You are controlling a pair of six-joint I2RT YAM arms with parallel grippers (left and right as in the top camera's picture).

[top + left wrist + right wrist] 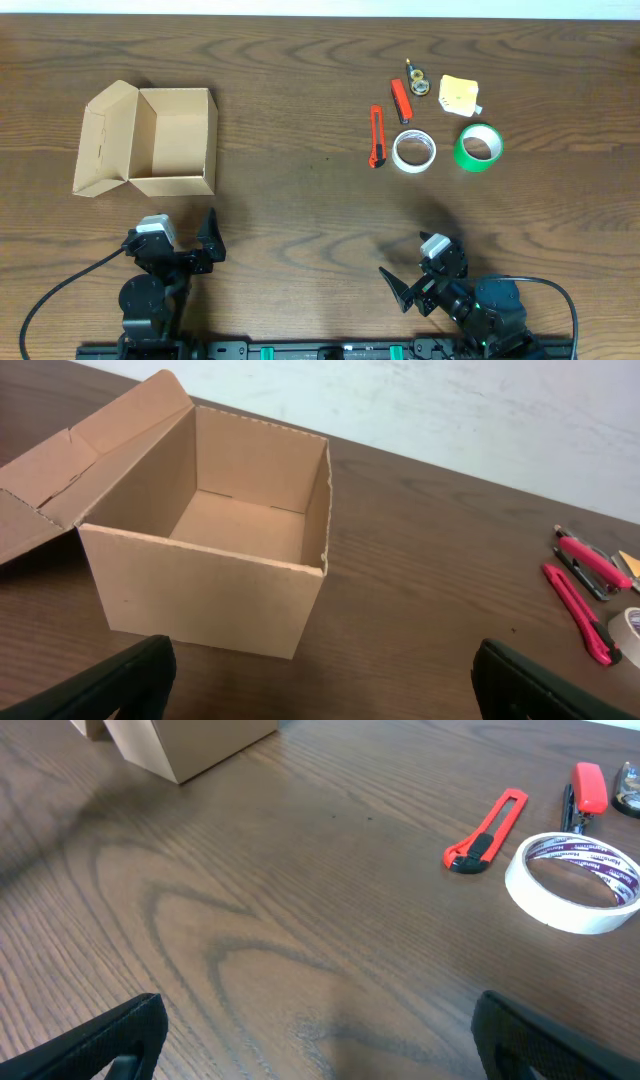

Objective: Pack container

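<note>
Tan cardboard container (172, 184) on the left half of the bench (300, 200), upright, top open, bare inner floor on show. Lid flap (105, 140) folded out to the left, hinged along that wall and sloping down toward the wood. From the left wrist camera, ahead and to the left with one corner turned slightly toward the lens, well beyond the fingertips.

Nearest to it, toward the front edge of the bench: left pincer (320, 695), spread wide, black fingers (110, 680) at the two bottom corners of its own view, gripping nothing and touching nothing.

Further right along the same front edge: right pincer (320, 1040), likewise spread wide, fingers (100, 1040) low in its view, holding nothing, only bare wood grain between them.

Well apart from the container, on the right half of the bench, a loose cluster. White tape roll (413, 152) lying flat, purple print on its inner face. Green tape roll (478, 147) near it on the right, also flat, not touching. Long red box cutter (377, 136) just left of the white roll. Shorter red stapler (401, 101) beyond, close to the cutter's far end. Yellow packet (459, 94) behind the green roll. Small dark round item (417, 80) at the back of the group, too small to identify.
</note>
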